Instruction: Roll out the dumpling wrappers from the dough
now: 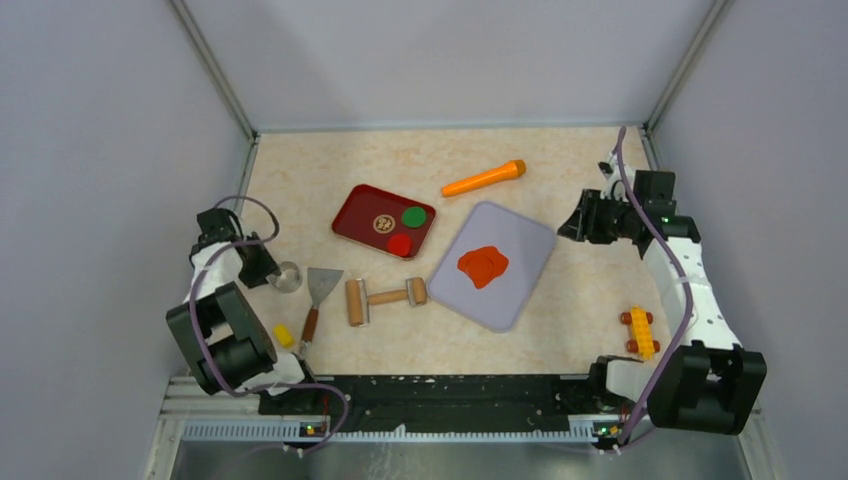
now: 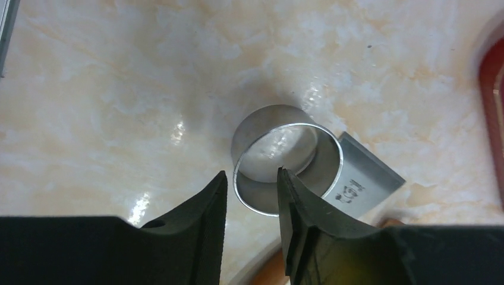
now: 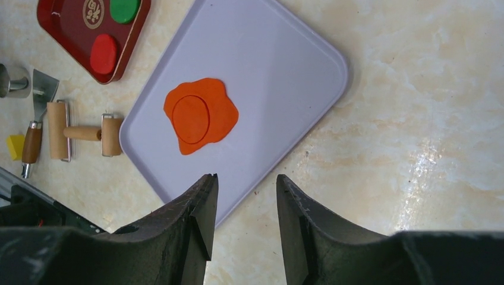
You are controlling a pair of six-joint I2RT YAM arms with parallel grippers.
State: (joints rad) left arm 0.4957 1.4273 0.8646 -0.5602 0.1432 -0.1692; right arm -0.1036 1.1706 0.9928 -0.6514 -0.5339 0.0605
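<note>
A flattened orange dough sheet (image 1: 483,265) (image 3: 220,107) lies on the lavender board (image 1: 520,240) (image 3: 267,53), with a round disc (image 3: 191,119) cut into it. An orange-red dumpling wrapper (image 1: 399,245) (image 3: 104,53) sits in the red tray (image 1: 355,205) (image 3: 50,18) beside a green disc (image 1: 414,216) and a printed gold emblem (image 1: 383,224). My left gripper (image 1: 268,268) (image 2: 251,172) is open, its fingertips astride the near wall of a metal ring cutter (image 1: 286,277) (image 2: 285,157). My right gripper (image 1: 572,225) (image 3: 245,176) hangs open and empty over the board's right edge.
A wooden roller (image 1: 385,297) and a scraper (image 1: 320,288) lie left of the board, the scraper blade (image 2: 368,181) next to the ring. An orange microphone-shaped toy (image 1: 485,178) lies behind the board. A yellow bit (image 1: 284,336) and a yellow toy (image 1: 638,332) sit near the front.
</note>
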